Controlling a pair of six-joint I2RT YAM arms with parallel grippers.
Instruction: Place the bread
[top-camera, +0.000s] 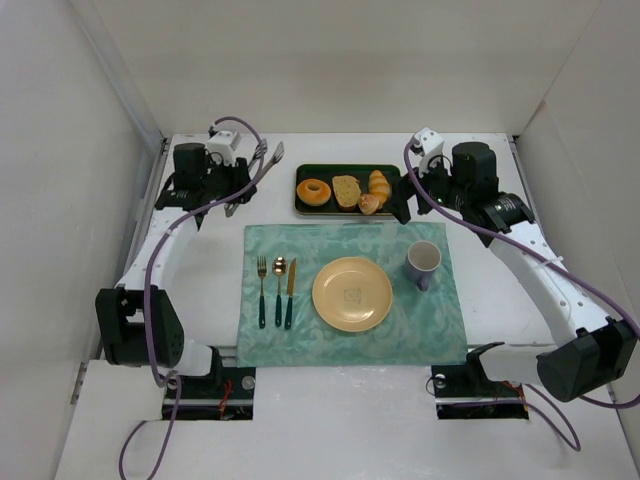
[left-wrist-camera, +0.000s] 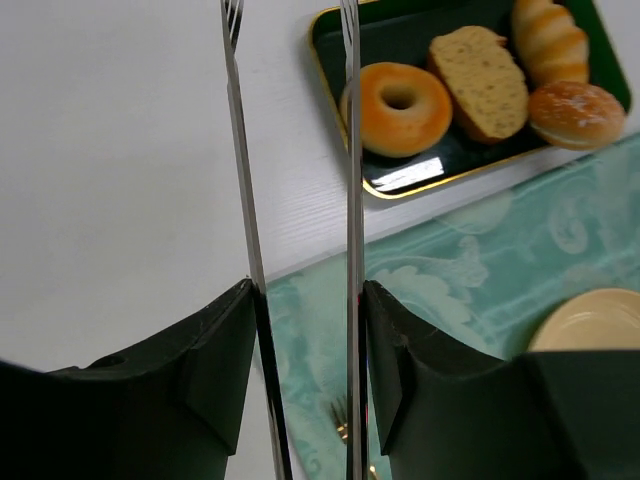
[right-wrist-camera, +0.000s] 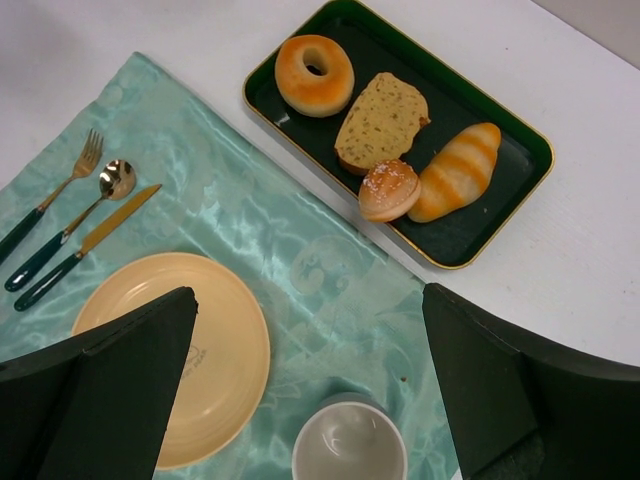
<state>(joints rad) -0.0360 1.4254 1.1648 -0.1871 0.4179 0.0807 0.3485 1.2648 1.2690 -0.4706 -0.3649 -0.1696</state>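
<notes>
The bread (top-camera: 369, 203) (left-wrist-camera: 577, 113) (right-wrist-camera: 389, 190), a small golden bun, lies at the front right of a dark green tray (top-camera: 300, 190) (left-wrist-camera: 330, 40) (right-wrist-camera: 500, 240) with a gold rim. My left gripper (top-camera: 228, 183) (left-wrist-camera: 305, 290) is shut on metal tongs (top-camera: 262, 160) (left-wrist-camera: 240, 150). It hovers over the bare table left of the tray. The tong arms stand apart with nothing between them. My right gripper (top-camera: 405, 200) (right-wrist-camera: 310, 295) hangs open and empty by the tray's right end, above the mat. A yellow plate (top-camera: 352, 293) (right-wrist-camera: 200, 340) sits on the mat.
On the tray also lie a doughnut (top-camera: 314, 191), a bread slice (top-camera: 346, 190) and a croissant (top-camera: 379, 183). A teal mat (top-camera: 300, 340) carries a fork (top-camera: 262, 290), spoon (top-camera: 279, 290), knife (top-camera: 290, 292) and grey cup (top-camera: 423, 263). White walls close in on three sides.
</notes>
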